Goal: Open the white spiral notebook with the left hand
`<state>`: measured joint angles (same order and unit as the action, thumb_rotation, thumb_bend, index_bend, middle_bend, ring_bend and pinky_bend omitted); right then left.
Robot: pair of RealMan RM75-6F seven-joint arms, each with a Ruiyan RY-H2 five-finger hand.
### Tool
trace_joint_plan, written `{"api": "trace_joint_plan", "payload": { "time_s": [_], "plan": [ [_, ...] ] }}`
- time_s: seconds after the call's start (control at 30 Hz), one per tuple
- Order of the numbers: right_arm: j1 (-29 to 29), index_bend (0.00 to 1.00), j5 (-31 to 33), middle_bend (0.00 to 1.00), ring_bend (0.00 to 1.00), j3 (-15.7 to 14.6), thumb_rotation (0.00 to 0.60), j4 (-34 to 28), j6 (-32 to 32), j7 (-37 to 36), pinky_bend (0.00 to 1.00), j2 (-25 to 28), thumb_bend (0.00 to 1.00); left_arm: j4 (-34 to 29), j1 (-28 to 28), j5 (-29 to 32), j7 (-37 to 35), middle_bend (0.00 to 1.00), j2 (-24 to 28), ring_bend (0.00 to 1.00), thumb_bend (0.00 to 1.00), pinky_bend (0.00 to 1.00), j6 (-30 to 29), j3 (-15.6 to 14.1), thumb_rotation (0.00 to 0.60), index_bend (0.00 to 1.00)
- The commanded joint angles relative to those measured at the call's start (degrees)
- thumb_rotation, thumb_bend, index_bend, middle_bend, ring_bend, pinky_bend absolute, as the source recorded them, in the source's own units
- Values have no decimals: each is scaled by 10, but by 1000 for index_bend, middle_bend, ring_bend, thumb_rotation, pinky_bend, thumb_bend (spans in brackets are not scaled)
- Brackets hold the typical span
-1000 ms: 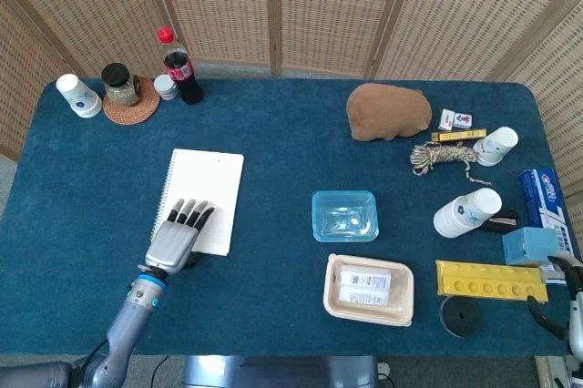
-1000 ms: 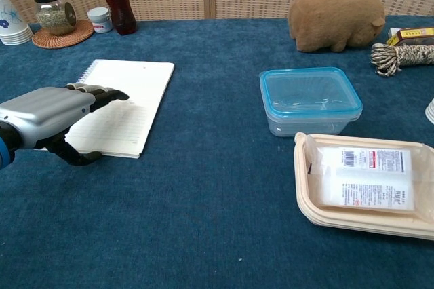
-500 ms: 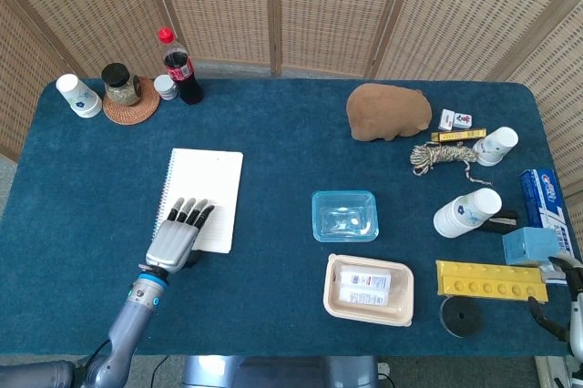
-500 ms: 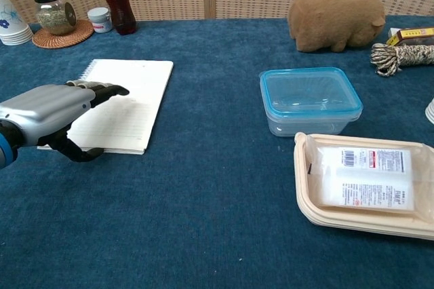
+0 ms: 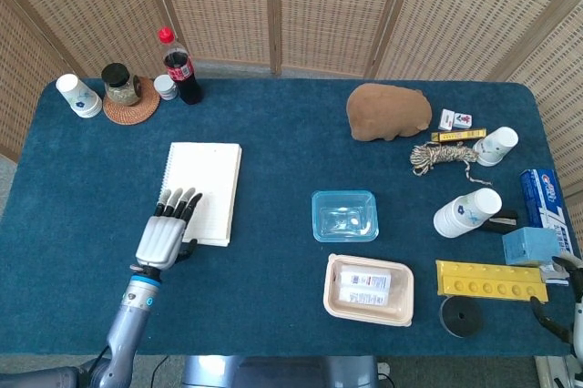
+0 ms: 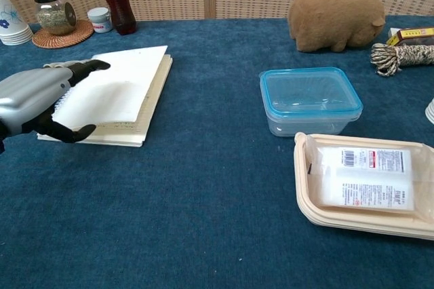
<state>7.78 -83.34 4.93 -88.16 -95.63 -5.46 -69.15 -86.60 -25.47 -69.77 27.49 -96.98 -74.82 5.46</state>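
Note:
The white spiral notebook [image 5: 208, 186] lies left of centre on the blue table, spiral along its left edge. In the chest view its cover [image 6: 122, 92] is tilted up off the lined pages, the right edge raised. My left hand [image 5: 165, 234] is at the notebook's near left corner. Its fingers [image 6: 81, 67] lie on top of the cover and the thumb [image 6: 71, 133] is under the near edge, so it pinches the cover. Only a sliver of my right hand [image 5: 574, 315] shows at the bottom right edge of the head view; its fingers can be made out.
A clear box with a blue rim [image 5: 344, 216] and a beige food tray [image 5: 368, 290] sit right of the notebook. Behind it stand a cola bottle [image 5: 181, 67], a jar on a coaster [image 5: 119, 85] and paper cups [image 5: 78, 96]. A brown plush [image 5: 389, 112] lies at the back right.
The left hand has drawn back to the left and lifted the notebook's cover, which lay flat before. The right arm has not moved.

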Motion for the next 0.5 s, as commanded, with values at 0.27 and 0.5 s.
{"api": "trace_joint_plan", "payload": {
  "time_s": [0.27,0.5],
  "plan": [
    [7,222,-5,241,219,2,600,2,-14,-9,339,0,287,52,50,-29,-136,9,-39,0,365,3,-93,40,600,0],
    [8,222,-9,241,219,4,600,3,-19,-15,340,-1,288,32,106,1,-232,1,-27,0,364,13,-149,77,600,0]
  ]
}}
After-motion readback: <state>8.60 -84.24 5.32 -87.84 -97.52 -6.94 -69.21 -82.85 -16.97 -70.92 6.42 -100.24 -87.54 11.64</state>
